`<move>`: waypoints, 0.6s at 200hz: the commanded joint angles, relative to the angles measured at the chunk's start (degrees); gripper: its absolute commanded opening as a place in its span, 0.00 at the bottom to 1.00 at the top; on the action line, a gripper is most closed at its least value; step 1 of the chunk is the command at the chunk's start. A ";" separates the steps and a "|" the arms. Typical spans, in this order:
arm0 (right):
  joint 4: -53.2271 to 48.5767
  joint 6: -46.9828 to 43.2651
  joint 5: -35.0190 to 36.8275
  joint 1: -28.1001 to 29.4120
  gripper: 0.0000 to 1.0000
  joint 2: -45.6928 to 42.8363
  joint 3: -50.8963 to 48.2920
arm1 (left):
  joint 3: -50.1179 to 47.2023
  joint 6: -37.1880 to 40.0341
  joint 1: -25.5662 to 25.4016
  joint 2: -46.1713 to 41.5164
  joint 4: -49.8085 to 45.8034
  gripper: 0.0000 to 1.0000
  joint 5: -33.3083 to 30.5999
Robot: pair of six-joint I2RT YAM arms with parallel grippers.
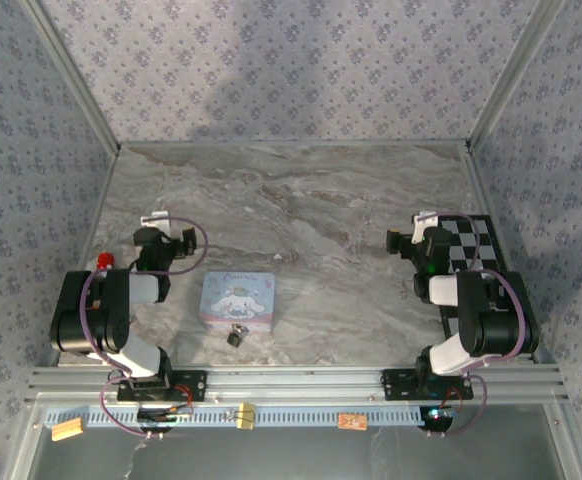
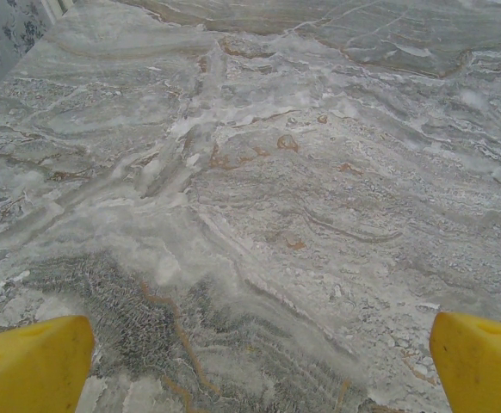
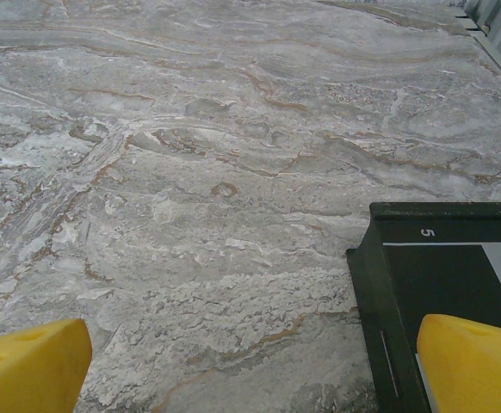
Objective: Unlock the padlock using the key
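Left wrist view: my left gripper [image 2: 257, 370] is spread wide, yellow fingertips [image 2: 31, 366] at the two bottom corners, bare marble table [image 2: 250, 172] between them. Top external view: a small red object [image 1: 103, 261] sits just left of that gripper. To the gripper's right and nearer my bases lies the pastel cartoon tin [image 1: 238, 298], flat, lid up. The padlock [image 1: 236, 336], tiny and dark with a silvery bit, lies just at the tin's near edge, right of my left gripper and well left of my right gripper [image 3: 255, 370], apart from both. It is too small to tell more about it. Right wrist view: the right gripper is spread wide too, gripping nothing, over marble. The corner of a dark checkerboard [image 3: 440, 275] lies by its right fingertip, with 5 and 6 printed on the border.
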 commanded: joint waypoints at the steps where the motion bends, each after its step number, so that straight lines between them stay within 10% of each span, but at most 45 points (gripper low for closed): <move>1: 1.39 0.66 0.66 -0.50 0.99 0.86 1.28 | 1.21 0.66 -0.46 0.44 1.76 1.00 -0.48; 76: -14.51 -3.09 2.74 5.44 0.99 -15.53 3.08 | 4.79 1.47 -6.53 -20.89 -21.95 1.00 -11.72; 120: -32.20 5.63 -0.66 8.64 0.99 -28.99 10.08 | 12.95 -18.32 -6.77 -32.39 -42.40 1.00 -15.58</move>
